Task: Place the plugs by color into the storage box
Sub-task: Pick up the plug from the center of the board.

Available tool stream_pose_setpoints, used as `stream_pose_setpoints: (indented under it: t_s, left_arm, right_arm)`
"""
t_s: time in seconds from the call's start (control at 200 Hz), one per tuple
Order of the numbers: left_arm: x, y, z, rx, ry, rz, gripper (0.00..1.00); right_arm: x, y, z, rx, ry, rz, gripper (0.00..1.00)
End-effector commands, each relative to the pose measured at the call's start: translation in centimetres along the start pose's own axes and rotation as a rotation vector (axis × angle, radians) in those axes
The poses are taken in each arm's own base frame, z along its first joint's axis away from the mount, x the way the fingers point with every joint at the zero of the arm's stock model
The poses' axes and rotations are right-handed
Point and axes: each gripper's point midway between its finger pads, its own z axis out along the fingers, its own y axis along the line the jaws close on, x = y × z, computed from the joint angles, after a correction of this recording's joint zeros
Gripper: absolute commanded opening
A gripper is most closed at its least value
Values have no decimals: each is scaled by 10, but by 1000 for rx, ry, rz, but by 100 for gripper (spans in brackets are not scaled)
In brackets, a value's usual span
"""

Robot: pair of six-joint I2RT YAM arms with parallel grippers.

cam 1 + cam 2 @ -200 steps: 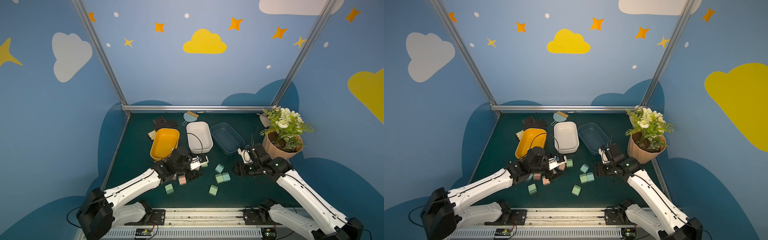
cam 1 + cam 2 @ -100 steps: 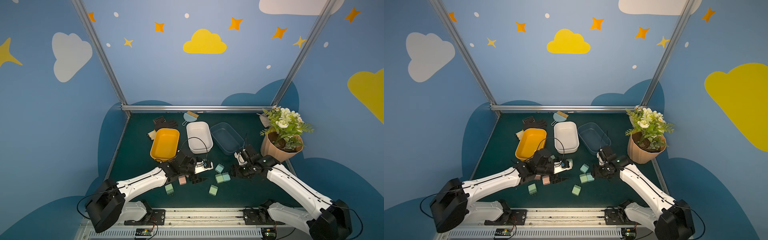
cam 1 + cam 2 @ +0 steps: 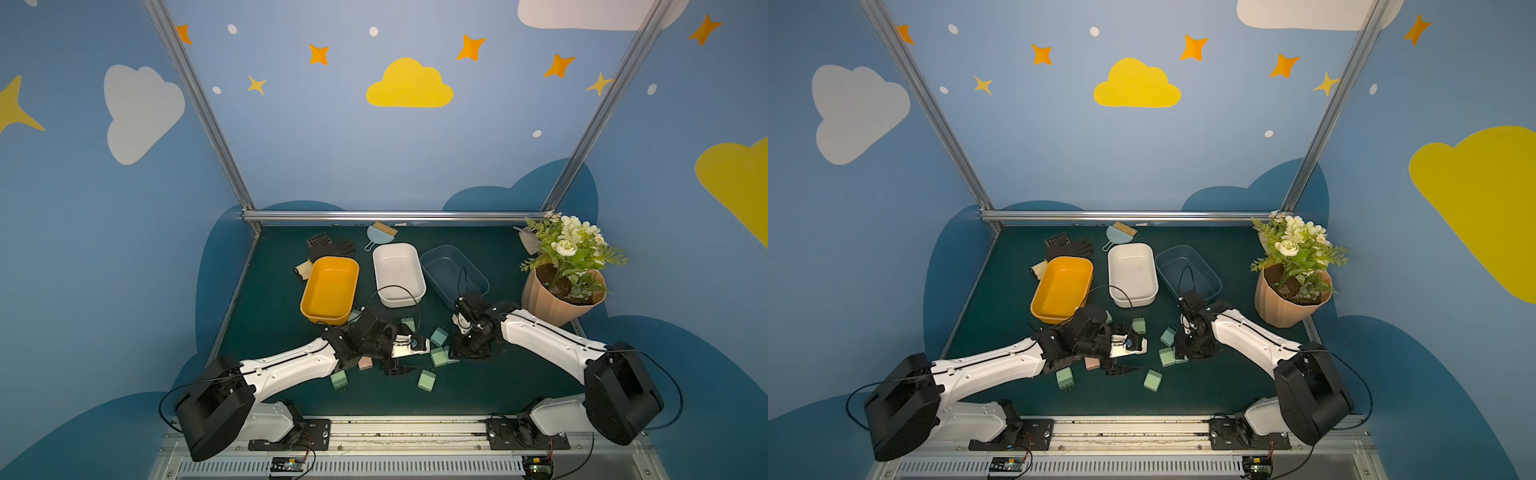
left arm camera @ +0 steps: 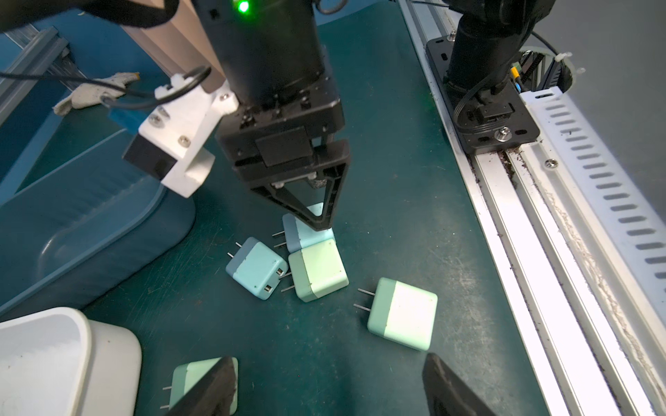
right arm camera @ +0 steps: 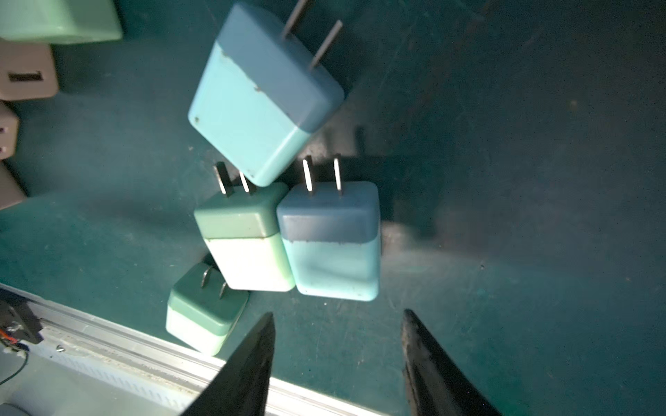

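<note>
The right end effector (image 5: 338, 315) hangs low with its jaws apart and empty. Its tips are just short of a light blue plug (image 5: 329, 252) lying on the table (image 3: 274, 299), which touches a mint green plug (image 5: 248, 252). The left end effector (image 4: 328, 358) is spread wide, holding nothing. The step in hand looks like grasping that blue plug. The next move calls for straddling only it, closing, then carrying it to the blue bin (image 3: 449, 270).

Yellow bin (image 3: 306, 300), mint plug (image 3: 427, 379), potted plant (image 3: 552, 305)
</note>
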Motion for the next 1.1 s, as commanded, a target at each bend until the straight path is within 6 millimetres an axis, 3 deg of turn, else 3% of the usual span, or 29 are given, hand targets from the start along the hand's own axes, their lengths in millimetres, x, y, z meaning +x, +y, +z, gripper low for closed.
stream_pose_setpoints:
  t_s: [0.0,0.425,0.766,0.851,1.091]
  left_arm:
    - [-5,-3,1,28,-6,20,82]
    - [-9,-15,4,69,12,54,80]
    - [-8,-29,8,85,38,126,79]
    - [-9,-30,8,86,43,133,77]
    - [-18,-29,1,60,17,167,76]
  right_arm:
    - [-13,3,-1,31,-34,-43,58]
    - [-17,-5,13,105,-29,-57,56]
    - [-23,2,16,102,-41,-82,54]
    - [-22,2,18,109,-25,-95,44]
    - [-15,0,15,131,-11,-107,37]
